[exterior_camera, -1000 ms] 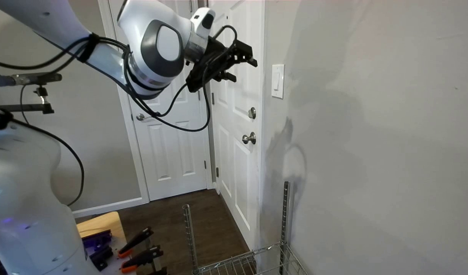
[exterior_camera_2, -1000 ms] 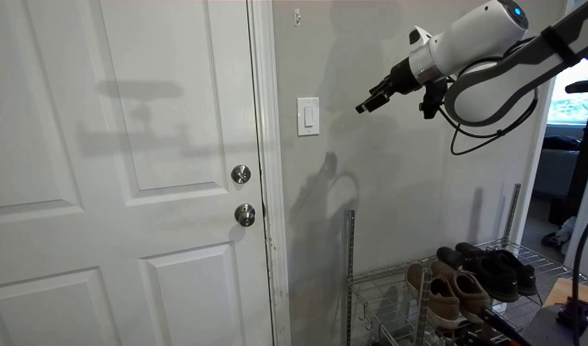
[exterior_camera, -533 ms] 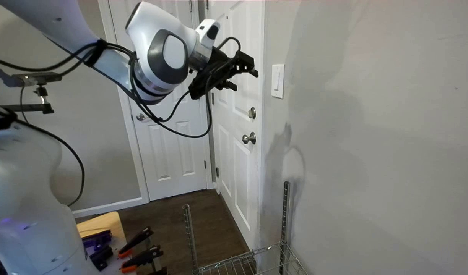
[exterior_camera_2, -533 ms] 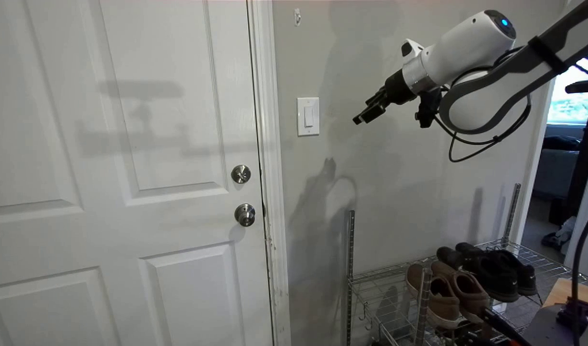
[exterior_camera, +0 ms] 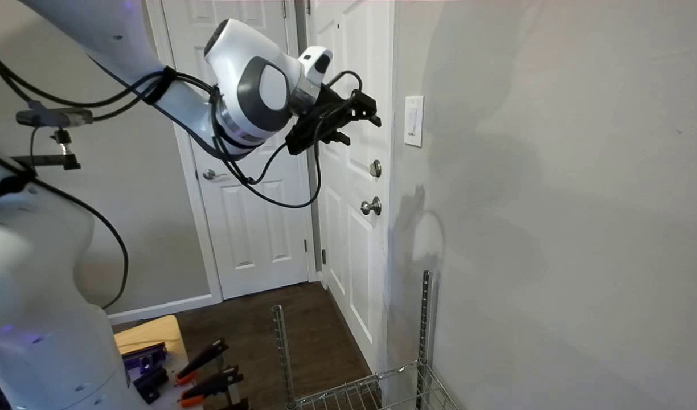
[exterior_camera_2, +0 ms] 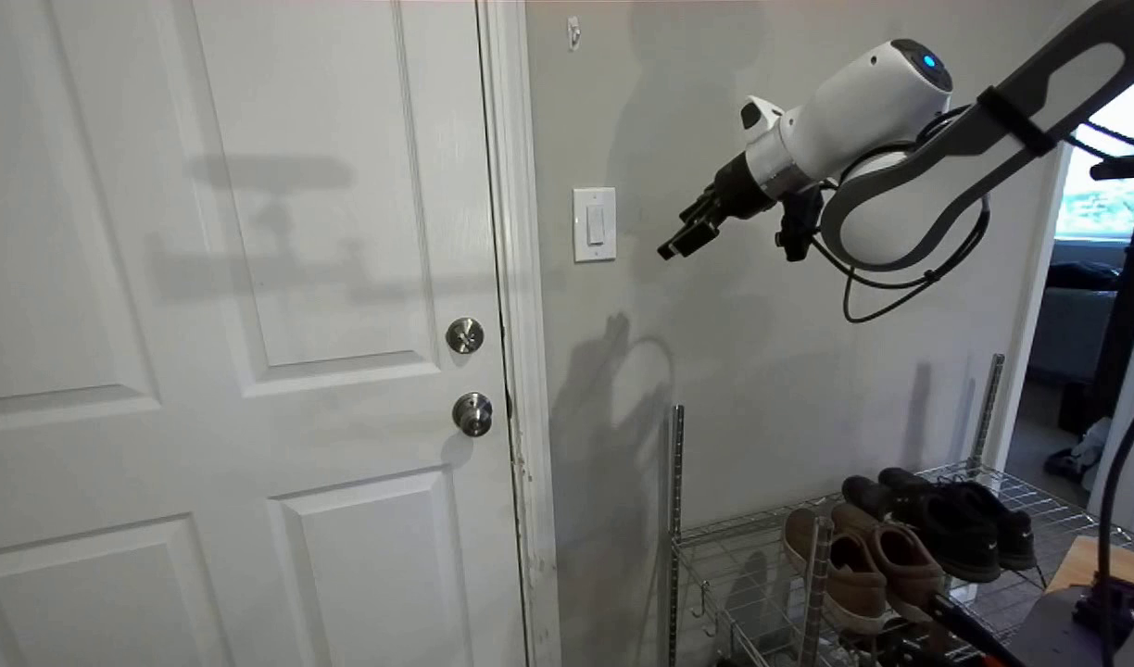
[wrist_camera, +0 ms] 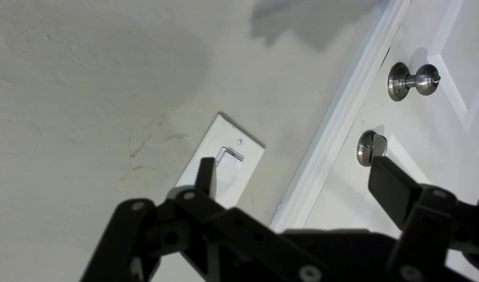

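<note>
Because the hand [wrist_camera: 295,176] slants toward the wall [exterior_camera_2: 762,324] with its fingers [wrist_camera: 394,192] spread well apart and nothing between them, pressing forward at this angle could, I judge, jam one tip against the plate of the light switch [exterior_camera_2: 595,224] or scrape the paint around it. That switch is fixed to the wall, just beside the door frame [exterior_camera_2: 522,278]; in the wrist view a finger hides part of it, so a touch there would be hard to read. Such a wide spread might also bring the farther finger against the frame or the deadbolt [exterior_camera_2: 464,335], which sits lower than the switch, and the slack cable loop [exterior_camera: 294,206] might snag the rack post [exterior_camera_2: 676,472] below the switch if everything sank too far. Compared with a second ago, the hand is lower and, in an exterior view, closer to the switch; its shadow has shifted beneath the switch, which itself has not moved
</note>
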